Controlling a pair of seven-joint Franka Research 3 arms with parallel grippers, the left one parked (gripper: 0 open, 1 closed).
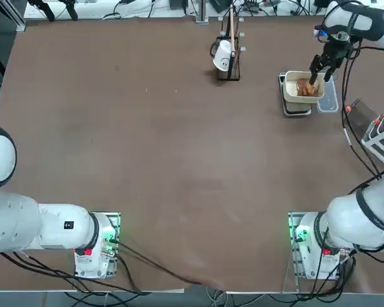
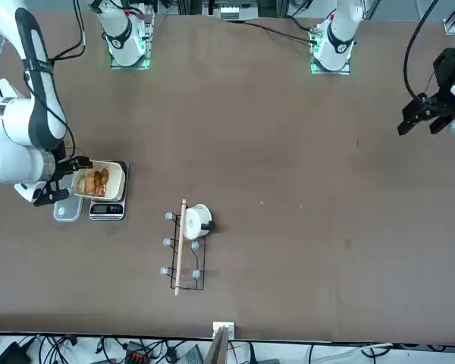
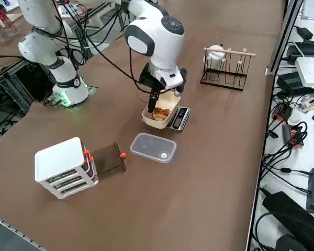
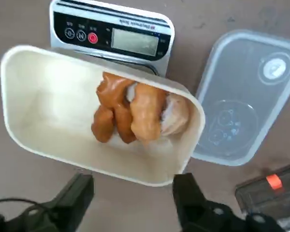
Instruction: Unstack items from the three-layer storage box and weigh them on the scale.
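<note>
1. Already the cream bowl [image 4: 48,106] sits on the scale [image 4: 118,36], and the items [image 4: 135,113], a small heap of orange-brown, bun-like pieces, lie inside it toward one end.
2. The right gripper [image 4: 133,195] hangs just above the bowl's rim, its fingers [image 4: 77,193] spread apart with nothing between them; the food lies free in the bowl, so the drop looks made.
3. The scale stands near the far right corner of the surface [image 1: 147,160], with a clear plastic lid [image 1: 329,99] flat just beside it on the side toward the right edge.
4. The three-layer storage box [image 3: 63,164] stands at the right edge, well apart from the scale, and a dark drawer-like tray [image 3: 109,158] with an orange tab lies on the surface just beside it.
5. The scale's display [image 4: 134,41] is in view from the wrist, but no figure can be read on it.
6. By my reading the weighing is under way for these pieces. Whether any layer of the box still holds something cannot be told, since its shelves show only from outside.
7. What probably remains: lift clear and check the remaining layers.
</note>
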